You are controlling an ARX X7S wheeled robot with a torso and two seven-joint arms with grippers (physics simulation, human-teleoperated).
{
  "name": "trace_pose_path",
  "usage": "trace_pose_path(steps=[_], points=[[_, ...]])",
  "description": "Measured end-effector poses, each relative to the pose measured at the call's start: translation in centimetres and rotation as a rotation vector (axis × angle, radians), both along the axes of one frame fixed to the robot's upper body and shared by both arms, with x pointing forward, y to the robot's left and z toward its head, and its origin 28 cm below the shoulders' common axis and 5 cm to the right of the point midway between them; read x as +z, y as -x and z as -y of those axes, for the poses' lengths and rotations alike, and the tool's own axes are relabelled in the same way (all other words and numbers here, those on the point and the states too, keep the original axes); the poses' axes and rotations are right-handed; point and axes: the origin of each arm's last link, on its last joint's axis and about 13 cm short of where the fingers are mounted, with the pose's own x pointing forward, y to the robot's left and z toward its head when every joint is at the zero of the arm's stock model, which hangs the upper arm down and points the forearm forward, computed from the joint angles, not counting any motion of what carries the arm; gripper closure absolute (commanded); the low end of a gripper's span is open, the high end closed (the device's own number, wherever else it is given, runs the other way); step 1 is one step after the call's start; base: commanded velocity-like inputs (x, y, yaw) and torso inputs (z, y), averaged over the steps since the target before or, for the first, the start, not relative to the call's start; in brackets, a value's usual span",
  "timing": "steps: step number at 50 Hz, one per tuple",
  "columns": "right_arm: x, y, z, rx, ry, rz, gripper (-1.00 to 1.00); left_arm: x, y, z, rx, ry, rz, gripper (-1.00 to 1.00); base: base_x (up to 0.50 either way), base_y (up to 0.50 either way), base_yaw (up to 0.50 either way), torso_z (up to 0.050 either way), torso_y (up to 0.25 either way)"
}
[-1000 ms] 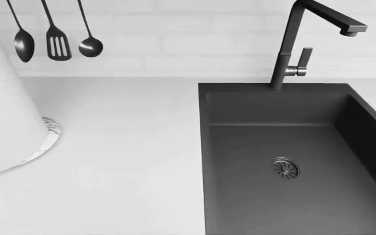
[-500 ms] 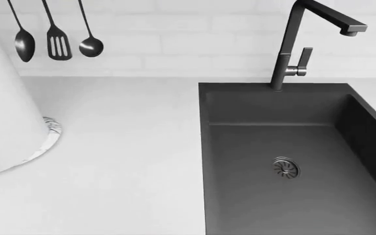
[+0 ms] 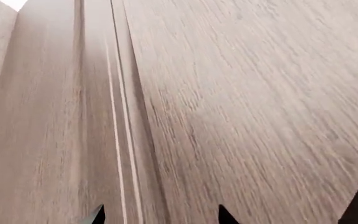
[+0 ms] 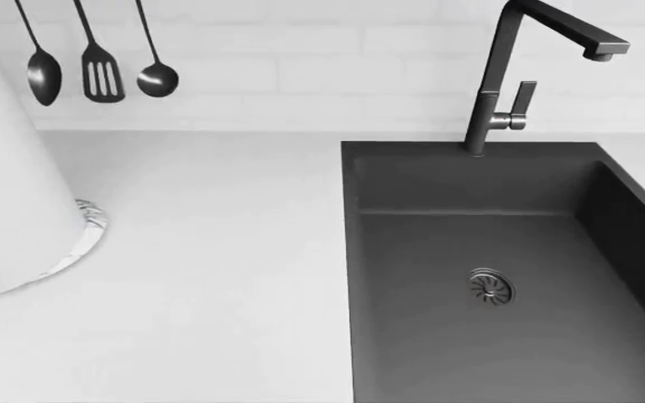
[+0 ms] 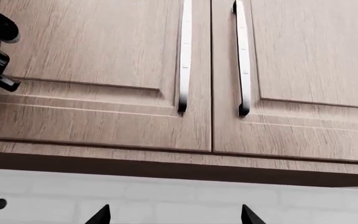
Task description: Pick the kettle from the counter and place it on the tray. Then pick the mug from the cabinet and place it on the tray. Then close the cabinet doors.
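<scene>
No readable text, labels, numbers or signs on any surface.

The left wrist view is almost filled by a wooden cabinet panel (image 3: 247, 107) with fine brown grain, seen very close and at an angle. A narrow groove with pale edges (image 3: 120, 140) runs along the wood. Two dark tips of the left pincer (image 3: 160, 217) show at the edge, set apart. A small white patch (image 3: 14, 3) sits in one corner.

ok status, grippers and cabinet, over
Both grippers empty, jaws look open. Right gripper facing the cabinet doors, both shut. Left gripper close against a wood panel. Kettle, mug, tray not in view.
</scene>
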Motion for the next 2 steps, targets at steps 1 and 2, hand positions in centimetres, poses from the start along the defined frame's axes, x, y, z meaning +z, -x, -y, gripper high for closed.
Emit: trace_pose_path(steps=[1, 2], points=[[0.0, -0.01, -0.01, 0.0, 0.0, 0.0, -1.0, 0.11, 0.13, -0.08, -0.025, 0.012, -0.01, -1.0, 0.0, 0.0, 0.0, 0.0, 0.0], [0.0, -0.01, -0.03, 0.001, 0.001, 0.0, -1.0, 0.24, 0.27, -0.19, -0.05, 0.024, -0.02, -1.0, 0.0, 0.0, 0.0, 0.0, 0.0]])
